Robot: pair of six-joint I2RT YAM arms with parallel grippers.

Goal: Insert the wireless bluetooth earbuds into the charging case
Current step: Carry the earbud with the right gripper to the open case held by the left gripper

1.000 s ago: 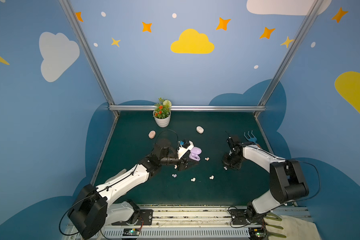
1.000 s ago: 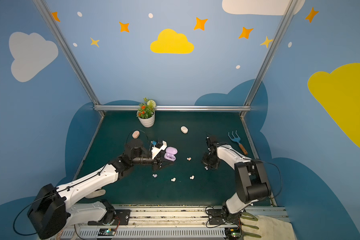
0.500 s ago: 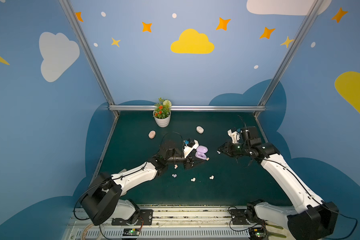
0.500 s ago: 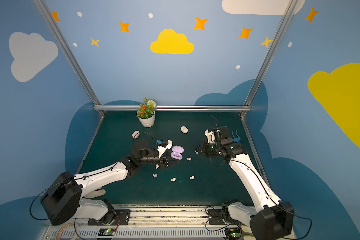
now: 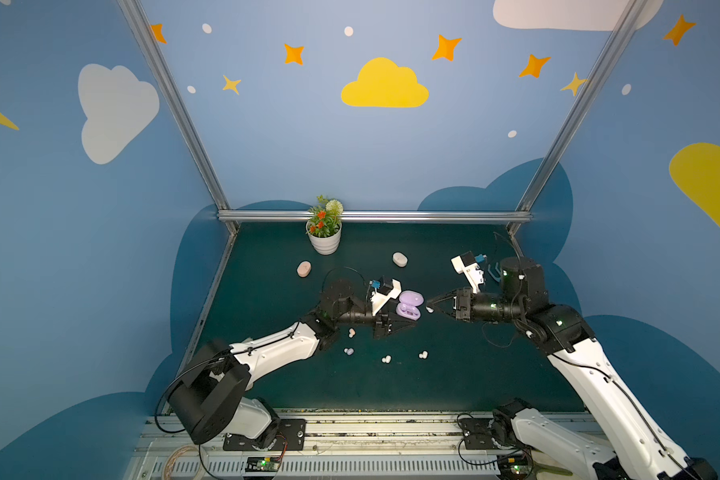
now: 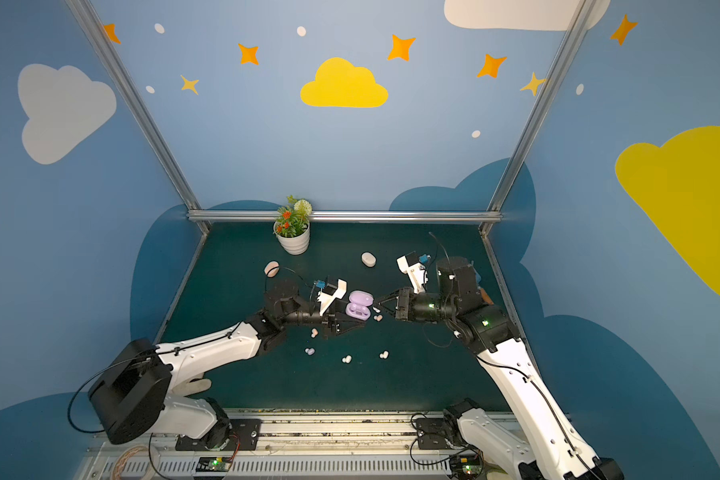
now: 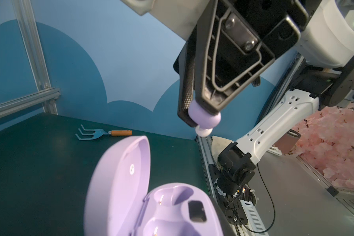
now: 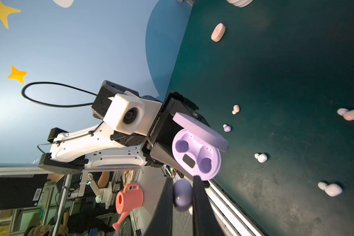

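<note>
An open lilac charging case (image 5: 409, 305) (image 6: 358, 308) is held off the green table, with my left gripper (image 5: 406, 316) shut on its lower half. In the left wrist view the case (image 7: 172, 204) shows two empty sockets. My right gripper (image 5: 430, 302) (image 8: 182, 196) is shut on a lilac earbud (image 7: 204, 120) (image 8: 182, 194), just right of the case and not touching it. Several loose earbuds (image 5: 386, 359) (image 6: 309, 351) (image 8: 261, 157) lie on the table in front of the case. A pink one (image 6: 378, 318) lies further back than the white ones.
A closed pink case (image 5: 304, 269) and a closed white case (image 5: 400, 259) lie further back. A potted plant (image 5: 324, 232) stands at the back rail. A blue hand rake (image 7: 98, 133) lies at the right, behind my right arm. A pink watering can (image 8: 129, 199) sits off the table.
My right gripper has risen from the table with the earbud and moved left toward the case. My left gripper has carried the open case slightly to the right.
</note>
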